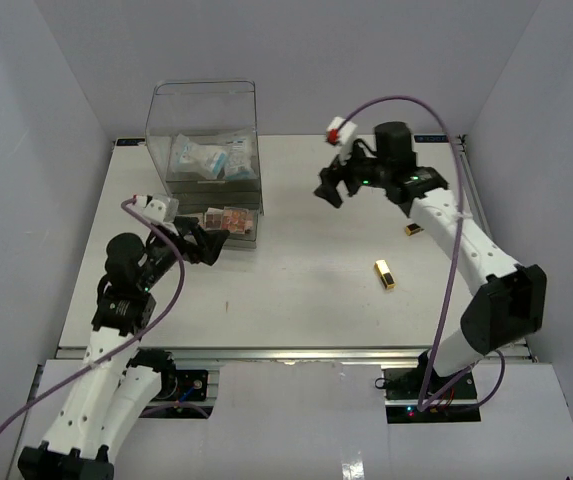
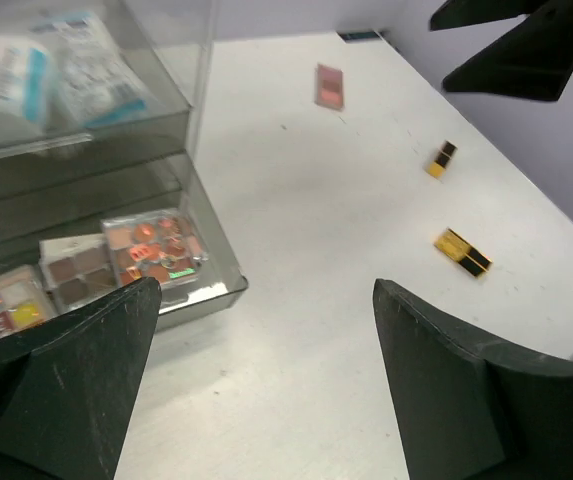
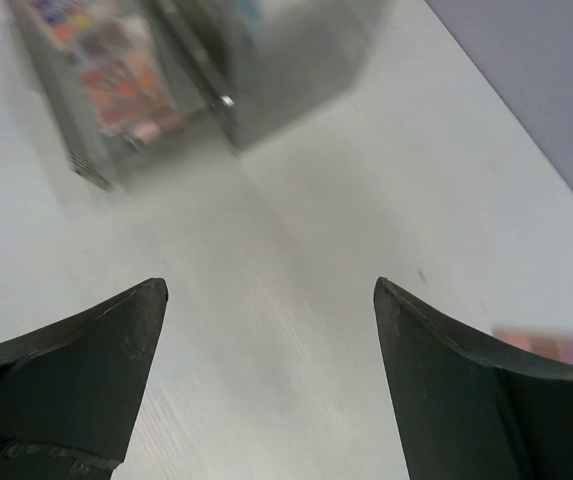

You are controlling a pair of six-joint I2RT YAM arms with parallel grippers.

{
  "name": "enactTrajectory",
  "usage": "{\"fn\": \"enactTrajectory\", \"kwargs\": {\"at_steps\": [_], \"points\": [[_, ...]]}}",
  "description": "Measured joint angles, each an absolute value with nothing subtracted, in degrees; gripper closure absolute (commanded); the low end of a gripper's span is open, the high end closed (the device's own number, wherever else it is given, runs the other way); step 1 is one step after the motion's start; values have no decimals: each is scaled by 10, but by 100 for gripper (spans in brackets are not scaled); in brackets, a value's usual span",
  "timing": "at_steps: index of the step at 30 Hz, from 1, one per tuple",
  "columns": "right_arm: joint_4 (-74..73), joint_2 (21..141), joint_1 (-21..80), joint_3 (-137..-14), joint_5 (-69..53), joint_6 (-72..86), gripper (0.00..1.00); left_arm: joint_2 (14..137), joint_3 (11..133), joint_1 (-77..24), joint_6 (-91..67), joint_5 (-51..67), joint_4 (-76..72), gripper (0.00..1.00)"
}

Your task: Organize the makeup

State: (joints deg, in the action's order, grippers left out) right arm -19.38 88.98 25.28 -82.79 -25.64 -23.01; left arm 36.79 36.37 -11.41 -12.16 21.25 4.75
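Clear plastic box (image 1: pixel 203 110) stands at the far left of the white table (image 1: pixel 296 300), with blue-white packets (image 1: pixel 206 158) lying in its upper part. At its near foot a smoky lower tray (image 2: pixel 216 290) sticks out. It holds pink-brown palettes (image 2: pixel 151 250) laid side by side. The leftmost ones are cut off by the frame edge and by a finger in the left wrist view, so their count cannot be told.

The left claw (image 2: pixel 266 290) hovers just on the near side of that tray, its fingers spread wide with nothing between them. The right claw (image 3: pixel 271 285) hangs over the far middle of the table, to the right of the box, and is likewise spread and empty.

One loose palette (image 2: pixel 329 86) lies flat on the table, well apart from the box. From above, the right claw covers it. In the right wrist view it is blurred and partly hidden behind a finger.

On the right side of the table two short tubes lie apart from each other. A gold tube (image 1: pixel 384 274) is the nearer, and a black-gold tube (image 1: pixel 413 230) lies farther back, just beside the right arm (image 1: pixel 466 240).

The right wrist view is smeared, so the tray there shows only as patches of colour. A purple cable (image 1: pixel 166 300) loops beside the left arm.
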Motion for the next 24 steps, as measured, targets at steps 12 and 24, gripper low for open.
{"fn": "enactTrajectory", "kwargs": {"at_steps": [12, 24], "points": [[-202, 1084, 63, -918, -94, 49, 10, 475, 399, -153, -150, 289, 42, 2], [-218, 1373, 80, -1222, 103, 176, 10, 426, 391, -154, -126, 224, 82, 2]]}}
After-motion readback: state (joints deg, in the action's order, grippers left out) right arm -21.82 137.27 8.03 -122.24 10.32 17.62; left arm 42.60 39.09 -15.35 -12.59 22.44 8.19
